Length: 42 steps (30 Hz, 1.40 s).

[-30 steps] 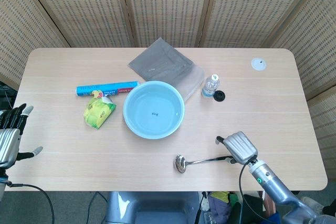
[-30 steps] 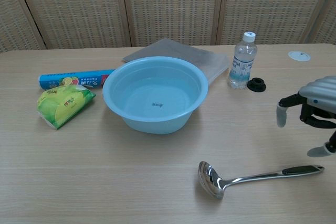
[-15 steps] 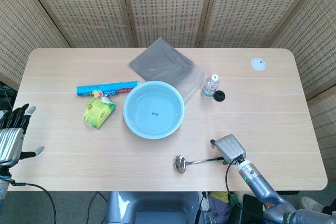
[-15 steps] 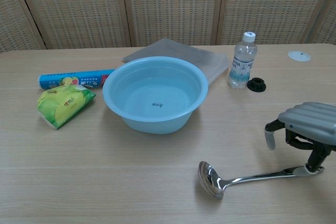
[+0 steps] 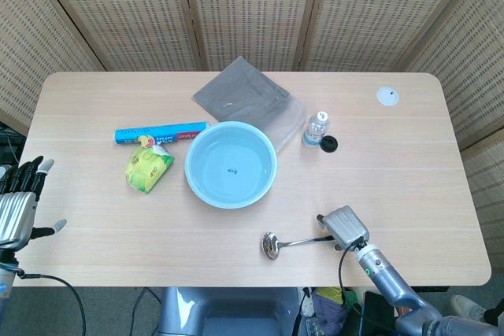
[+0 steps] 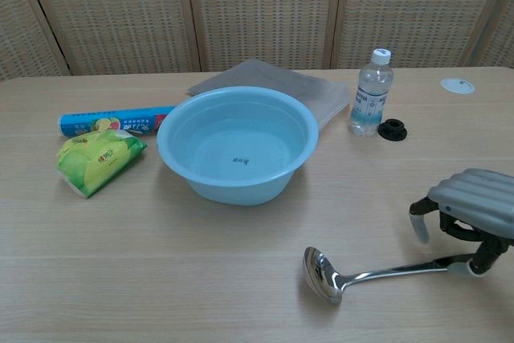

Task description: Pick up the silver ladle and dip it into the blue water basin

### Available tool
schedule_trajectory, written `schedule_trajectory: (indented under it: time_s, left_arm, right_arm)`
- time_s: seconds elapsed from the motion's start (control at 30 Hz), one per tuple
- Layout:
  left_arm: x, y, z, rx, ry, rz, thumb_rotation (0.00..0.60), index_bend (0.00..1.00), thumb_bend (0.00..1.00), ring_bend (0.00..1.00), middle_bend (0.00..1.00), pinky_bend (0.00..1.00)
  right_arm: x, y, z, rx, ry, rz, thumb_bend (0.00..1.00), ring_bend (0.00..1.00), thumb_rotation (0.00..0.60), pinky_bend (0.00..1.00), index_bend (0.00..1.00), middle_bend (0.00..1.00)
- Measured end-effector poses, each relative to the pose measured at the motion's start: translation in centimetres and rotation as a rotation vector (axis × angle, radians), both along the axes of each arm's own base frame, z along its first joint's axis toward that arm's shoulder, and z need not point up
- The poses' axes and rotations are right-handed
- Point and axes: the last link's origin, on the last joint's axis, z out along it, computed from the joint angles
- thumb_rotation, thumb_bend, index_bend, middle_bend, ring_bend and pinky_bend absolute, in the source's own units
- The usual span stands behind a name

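Note:
The silver ladle (image 5: 295, 241) (image 6: 377, 272) lies flat on the table near the front edge, bowl to the left and handle pointing right. My right hand (image 5: 343, 226) (image 6: 474, 208) hovers low over the handle's far end and hides it in the head view. Its fingers curl downward, and the thumb tip touches the end of the handle. The other fingers (image 6: 419, 227) stay clear of the handle. The blue basin (image 5: 189, 167) (image 6: 233, 186), with water in it, stands behind the ladle at the table's middle. My left hand (image 5: 17, 198) is over the table's left edge, fingers spread and holding nothing.
A water bottle (image 5: 315, 128) (image 6: 370, 92) and its black cap (image 5: 329, 144) (image 6: 392, 129) stand right of the basin. A grey cloth (image 5: 244, 100) lies behind it. A blue roll (image 5: 160, 132) and a green packet (image 5: 148, 167) lie to its left. A white disc (image 5: 387, 97) sits back right.
My right hand has come down and moved left over the end of the ladle's handle, with the fingers curling lower. The ladle has not moved, and the left hand is still.

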Motion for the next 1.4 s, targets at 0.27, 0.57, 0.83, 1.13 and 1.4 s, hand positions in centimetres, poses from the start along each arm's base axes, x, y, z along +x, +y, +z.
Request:
schedule_trajectory:
  time_s: [0.27,0.57,0.83,1.13,1.4]
  left_arm:
    - [0.0,0.1,-0.1,-0.006,0.003,0.001,0.600,0.00,0.00,0.00,0.00,0.00]
    - [0.0,0.1,-0.1,-0.006,-0.001,0.003,0.600,0.00,0.00,0.00,0.00,0.00]
    - [0.0,0.1,-0.2,-0.018,-0.006,0.006,0.600,0.00,0.00,0.00,0.00,0.00]
    - [0.0,0.1,-0.3,-0.023,-0.006,0.005,0.600,0.00,0.00,0.00,0.00,0.00]
    - [0.0,0.1,-0.4,-0.026,-0.003,0.007,0.600,0.00,0.00,0.00,0.00,0.00]
  right_arm:
    - [-0.3,0.4,-0.4,0.016,0.016,0.005,0.26,0.97,0.600,1.00,0.47,0.92]
    - [-0.4,0.1,-0.6,0.015,0.030,-0.007,0.27,0.97,0.600,1.00,0.47,0.92]
    - [-1.2,0.1,-0.4,0.029,0.068,-0.032,0.28,0.97,0.600,1.00,0.47,0.92]
    - [-1.4,0.0,-0.4,0.035,0.081,-0.040,0.35,0.97,0.600,1.00,0.64,0.92]
    - [-1.3,0.2,-0.2,0.038,0.052,-0.039,0.53,0.97,0.600,1.00,0.75,0.92]
